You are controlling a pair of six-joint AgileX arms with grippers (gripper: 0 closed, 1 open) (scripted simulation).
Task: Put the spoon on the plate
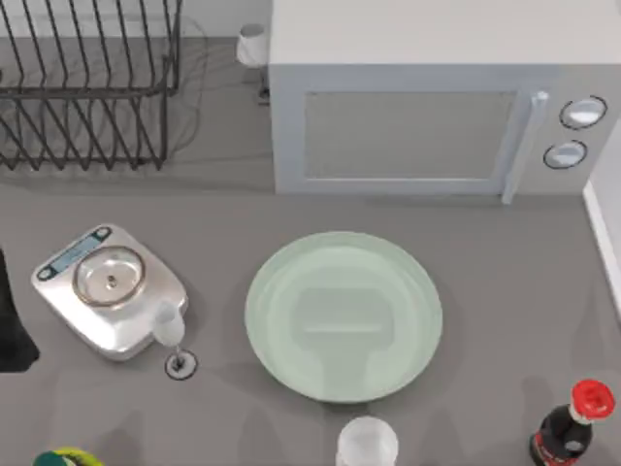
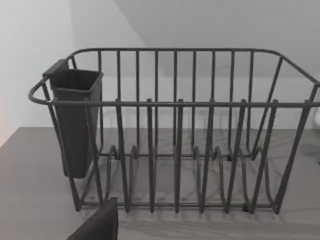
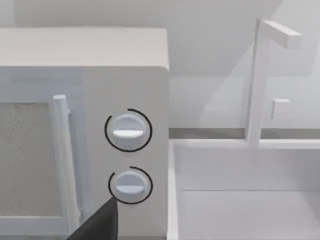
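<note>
1. The step in hand, as I judge it, is the very first: finding and reaching for the spoon. The large round pale mint-green glossy plate [image 1: 260,320] sits near the middle of the grey table [image 1: 505,282], toward the near side, and its face is bare.

2. Where the spoon itself lies I cannot tell, so I cannot place it relative to my jaws either.

3. My left gripper [image 2: 97,225] hangs low at the far left, facing the dark wire dish rack [image 2: 175,140] with its dark cutlery cup [image 2: 75,120]. A dark part of my left arm [image 1: 12,325] sits at the table's left edge, beside the silver kitchen scale with a round pan [image 1: 107,291]. Whether these jaws are open or closed I cannot tell.

4. My right gripper [image 3: 97,222] faces the two round dials [image 3: 128,131] of the white box-shaped microwave [image 1: 408,126] at the far right. Its jaws' state I cannot tell either.

5. The next move calls for locating the spoon, then coming down on its thin handle with whichever arm is nearer, with parted jaws set across the handle.

6. After that comes the carry to the plate, which is well apart from both grippers. The small clear wine glass [image 1: 173,335] just left of the plate and the dark red-capped bottle [image 1: 571,427] at the near right are the things to steer around.
</note>
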